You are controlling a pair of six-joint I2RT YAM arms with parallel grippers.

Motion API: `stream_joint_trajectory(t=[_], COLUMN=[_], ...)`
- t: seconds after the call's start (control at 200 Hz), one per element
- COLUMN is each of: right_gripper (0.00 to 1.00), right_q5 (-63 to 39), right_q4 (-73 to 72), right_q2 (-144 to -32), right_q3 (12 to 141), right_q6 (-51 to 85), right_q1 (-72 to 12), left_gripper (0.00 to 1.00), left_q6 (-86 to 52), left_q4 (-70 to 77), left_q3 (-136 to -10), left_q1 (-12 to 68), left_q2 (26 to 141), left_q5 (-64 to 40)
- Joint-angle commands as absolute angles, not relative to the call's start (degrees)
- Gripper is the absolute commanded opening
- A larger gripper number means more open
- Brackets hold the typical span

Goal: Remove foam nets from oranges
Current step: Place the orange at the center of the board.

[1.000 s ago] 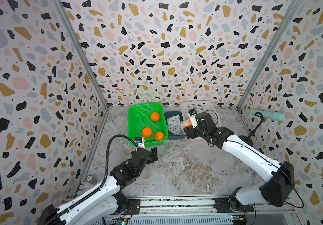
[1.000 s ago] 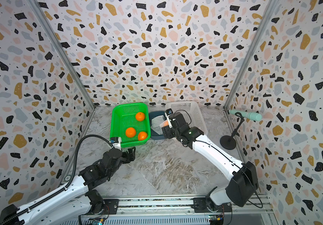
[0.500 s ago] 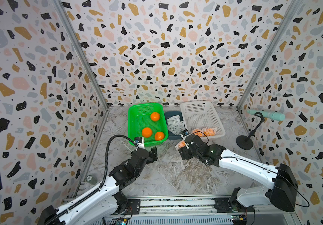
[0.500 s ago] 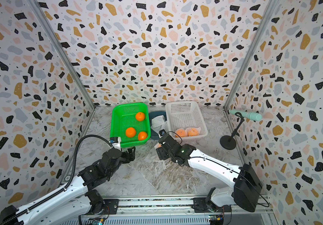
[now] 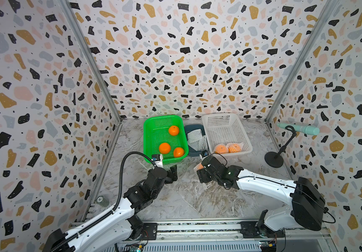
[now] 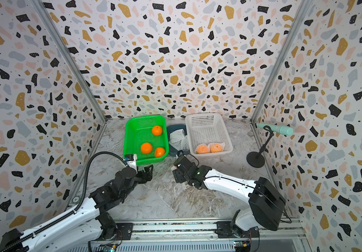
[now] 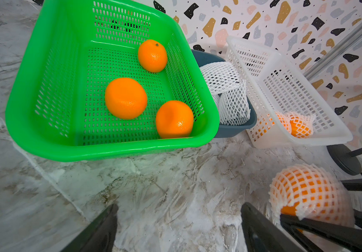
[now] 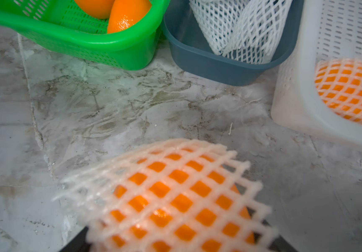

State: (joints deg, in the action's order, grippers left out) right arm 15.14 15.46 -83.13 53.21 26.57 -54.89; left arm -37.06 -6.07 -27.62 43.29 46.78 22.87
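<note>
Three bare oranges (image 5: 164, 148) lie in the green basket (image 5: 147, 139). Two netted oranges (image 5: 221, 149) sit at the front of the white basket (image 5: 248, 143). Empty foam nets (image 5: 195, 139) fill the grey-blue bin between the baskets. My right gripper (image 5: 200, 169) is shut on a third netted orange (image 8: 175, 200), low over the table in front of the bin; its fingers are mostly hidden behind the fruit. My left gripper (image 7: 179, 209) is open and empty, just left of that orange (image 7: 308, 192), in front of the green basket.
A black stand (image 5: 274, 160) carrying a teal cylinder (image 5: 298, 129) is at the right wall. Patterned walls close in the left, back and right. A small round fitting (image 5: 101, 199) sits at the left front, and the metal rail (image 5: 197, 227) runs along the front edge.
My right arm has carried the netted orange from above the bin and white basket down toward the front middle of the table, near the left gripper. The left arm has stayed put.
</note>
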Motion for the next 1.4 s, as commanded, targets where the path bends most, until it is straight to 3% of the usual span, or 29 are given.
stream_joint_trajectory(t=[0.0,0.761,1.121,1.396], right_gripper=[0.81,0.85,0.97,0.98], right_q5=[15.3,18.1,16.5,16.2], right_q4=[13.6,10.6,9.9,10.4], right_q2=[-84.5,-97.3,-95.9,-91.3], right_q3=[52.9,54.2,54.1,53.9], right_q6=[28.2,33.1,32.0,31.5], right_q1=[-55.2,-56.8,-57.2,-57.3], left_gripper=[0.89,0.89,0.89,0.89], left_q6=[-36.5,-36.5,-36.2,-36.1], left_q4=[-3.2,-0.7,-0.8,-0.5], left_q3=[-26.5,-24.1,-24.3,-24.3], left_q1=[43.1,43.1,43.1,43.1], left_q2=[47.1,47.1,48.2,48.3], left_q5=[22.2,21.0,20.5,20.3])
